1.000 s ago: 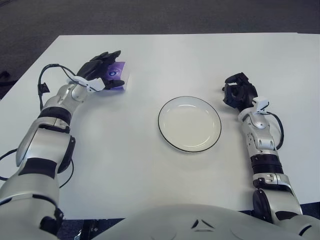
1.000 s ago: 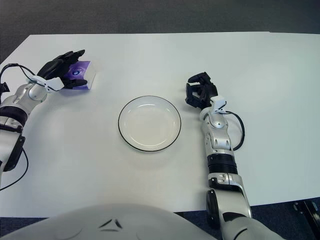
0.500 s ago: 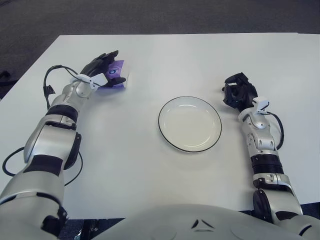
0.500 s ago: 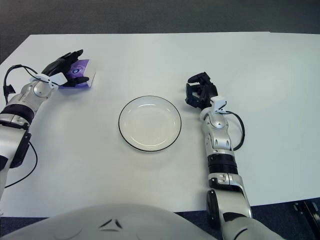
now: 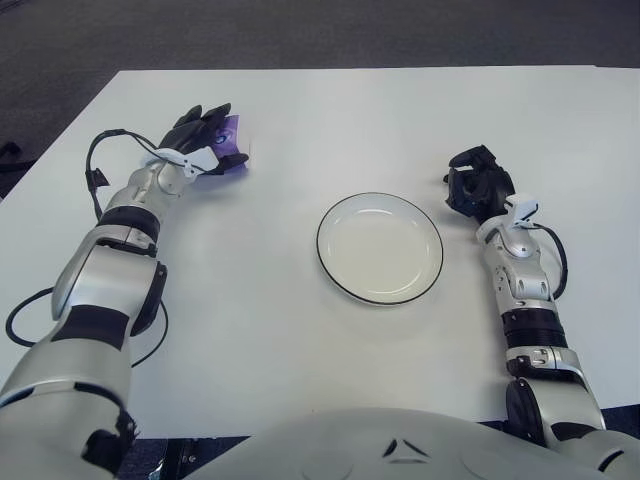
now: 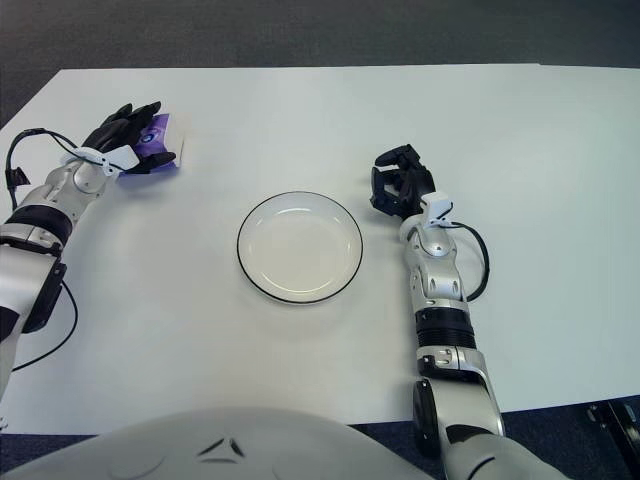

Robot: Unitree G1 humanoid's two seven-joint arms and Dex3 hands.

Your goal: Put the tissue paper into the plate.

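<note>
The tissue paper is a small purple and white pack point(image 5: 233, 130) at the far left of the white table point(image 5: 300, 340). My left hand point(image 5: 204, 142) lies over it with the fingers across its top and the thumb under its near side, gripping it, so most of it is hidden. The pack also shows in the right eye view point(image 6: 161, 130). The white plate point(image 5: 380, 250) with a dark rim stands empty at the table's middle, well to the right of the pack. My right hand point(image 5: 474, 188) is parked just right of the plate, fingers curled, holding nothing.
A black cable point(image 5: 92, 172) loops beside my left forearm. Dark carpet point(image 5: 320, 30) lies beyond the table's far edge. The pack sits near the table's far-left corner.
My left hand has closed further over the pack and shifted slightly up and left. The pack has shifted with it and shows less. The right arm has not moved.
</note>
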